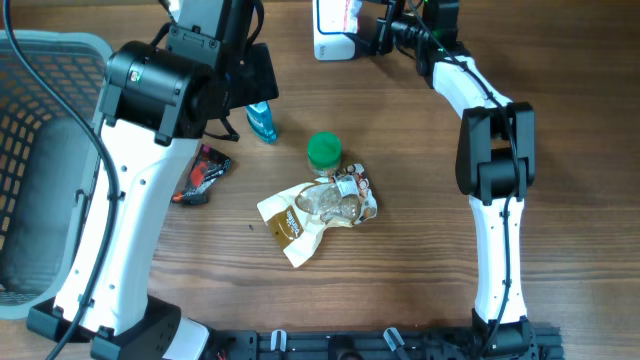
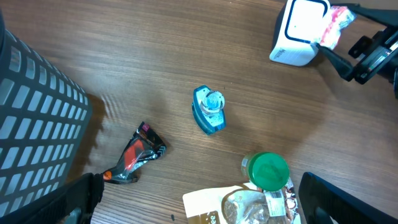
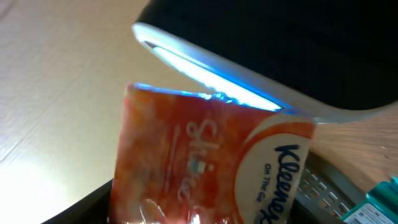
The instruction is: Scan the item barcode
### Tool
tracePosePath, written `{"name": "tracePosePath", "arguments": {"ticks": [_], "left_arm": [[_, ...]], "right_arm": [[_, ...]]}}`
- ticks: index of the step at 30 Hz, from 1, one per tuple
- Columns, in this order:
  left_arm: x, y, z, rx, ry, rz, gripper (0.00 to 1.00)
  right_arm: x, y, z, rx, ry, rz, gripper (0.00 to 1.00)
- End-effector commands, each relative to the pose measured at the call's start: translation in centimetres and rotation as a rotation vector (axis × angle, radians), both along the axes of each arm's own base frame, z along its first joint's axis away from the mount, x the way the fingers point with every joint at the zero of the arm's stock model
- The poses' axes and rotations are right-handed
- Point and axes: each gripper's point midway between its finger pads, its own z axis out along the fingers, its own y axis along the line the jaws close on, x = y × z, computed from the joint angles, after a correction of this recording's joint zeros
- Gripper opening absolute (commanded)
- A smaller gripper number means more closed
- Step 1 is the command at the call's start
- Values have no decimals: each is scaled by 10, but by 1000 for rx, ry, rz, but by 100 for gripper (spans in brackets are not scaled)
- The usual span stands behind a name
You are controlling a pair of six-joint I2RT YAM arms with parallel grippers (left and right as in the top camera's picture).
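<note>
The right end effector [image 2: 341, 30] is letting go of the orange plastic Kleenex tissue pack [image 3: 199, 162] just beside the white box-shaped barcode scanner [image 2: 297, 28] at the bench's [image 1: 400, 280] far edge, so the scan itself seems in hand. The next move probably calls for drawing the right arm back from the pack. The left end effector [image 2: 202, 202] hovers spread. There is one pack and one scanner.
</note>
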Motion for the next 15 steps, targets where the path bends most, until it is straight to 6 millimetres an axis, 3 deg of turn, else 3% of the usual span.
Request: {"name": "tracePosePath", "arguments": {"ticks": [1,8,10,13,15], "left_arm": [[1,0,-4,-8,13,8,100],[1,0,-4,-7,14,8,100],[0,1,-5,-3,21,9,100],[-2,4,-7,11,30,15,100],[-1,4,-6,14,22,18,100]], "right_arm": [[2,4,-1,0,-13,-1,72],[1,4,-1,-1,-16,4,67],[0,-2,4,-27,-110,33,64],[-3,-35,27,-82,-380,110,62],[-6,-60,57,-84,-508,128,64]]}}
